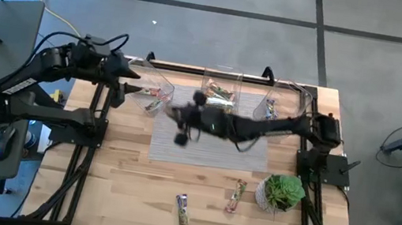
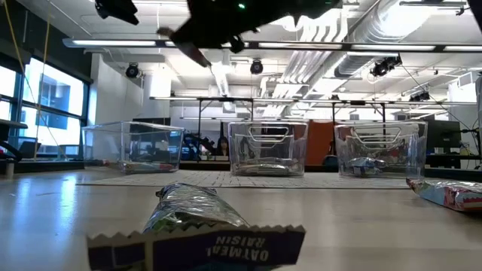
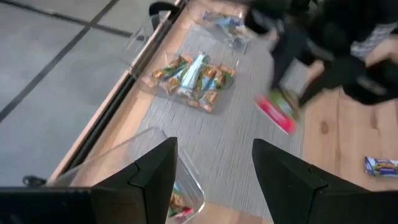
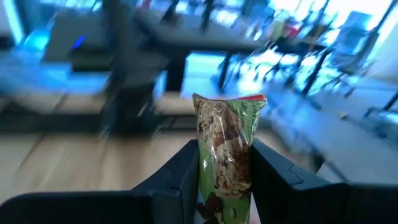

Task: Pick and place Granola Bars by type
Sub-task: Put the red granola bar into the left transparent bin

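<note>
My right gripper (image 4: 224,149) is shut on a green-and-red granola bar (image 4: 227,124) and hangs over the grey mat (image 1: 208,142), in front of the left and middle clear bins. My left gripper (image 3: 214,149) is open and waits above the left bin (image 1: 152,93), touching nothing. The middle bin (image 3: 193,78) holds several bars, and the left and right bins (image 1: 282,105) each hold some too. Two loose bars lie flat on the wood near the near edge: a purple one (image 1: 183,211) and an orange-green one (image 1: 236,195). My right gripper pinches the green-and-red bar between its two fingers (image 4: 186,168), the bar lying along them. Its free end (image 4: 227,106) sticks out past the fingertips. The left wrist view shows the bar (image 3: 277,112) lifted clear above the mat.
A small green potted plant (image 1: 281,192) stands on the wood near the right arm's base. The three clear bins line the table's far edge. In the low view an oatmeal raisin bar (image 2: 196,226) lies close to the camera. A desk with a keyboard stands left of the table.
</note>
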Robot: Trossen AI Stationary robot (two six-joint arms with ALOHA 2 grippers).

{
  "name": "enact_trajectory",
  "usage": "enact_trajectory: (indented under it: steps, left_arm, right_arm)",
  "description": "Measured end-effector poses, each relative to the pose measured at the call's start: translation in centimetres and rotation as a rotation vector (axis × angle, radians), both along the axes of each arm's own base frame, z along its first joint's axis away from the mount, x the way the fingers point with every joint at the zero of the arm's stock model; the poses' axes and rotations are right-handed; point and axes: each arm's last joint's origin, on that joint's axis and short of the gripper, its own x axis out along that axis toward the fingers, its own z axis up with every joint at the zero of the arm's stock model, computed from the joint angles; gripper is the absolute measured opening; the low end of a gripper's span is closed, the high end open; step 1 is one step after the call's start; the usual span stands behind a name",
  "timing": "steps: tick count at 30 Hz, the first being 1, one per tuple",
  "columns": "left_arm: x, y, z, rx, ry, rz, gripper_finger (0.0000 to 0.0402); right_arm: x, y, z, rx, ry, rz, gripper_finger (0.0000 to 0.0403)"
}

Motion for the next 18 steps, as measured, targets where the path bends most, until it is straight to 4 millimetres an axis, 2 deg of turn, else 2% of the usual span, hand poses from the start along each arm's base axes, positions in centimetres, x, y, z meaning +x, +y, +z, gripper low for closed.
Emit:
enact_trajectory:
  steps: [4, 7, 13, 16, 18]
  left_arm:
    - [0.0, 0.2, -0.2, 0.007, 0.007, 0.067, 0.0205]
    - [0.2, 0.6, 0.4, 0.066, -0.035, 0.138, 0.0205]
    - [0.3, 0.8, 0.6, 0.111, -0.049, 0.181, 0.0205]
    - [0.3, 0.8, 0.6, 0.109, -0.042, 0.180, 0.0205]
    - [0.2, 0.7, 0.5, 0.106, -0.034, 0.180, 0.0205]
  right_arm:
    - [1.9, -4.4, 2.8, 0.001, -0.066, -0.040, 0.0104]
    - [3.3, -7.8, 2.6, 0.029, -0.061, -0.060, 0.0104]
    - [6.7, -13.7, -2.2, 0.154, -0.038, -0.085, 0.0104]
    - [8.6, -15.2, -4.8, 0.187, -0.028, -0.032, 0.0104]
    - [9.5, -15.5, -5.9, 0.146, -0.013, -0.027, 0.0104]
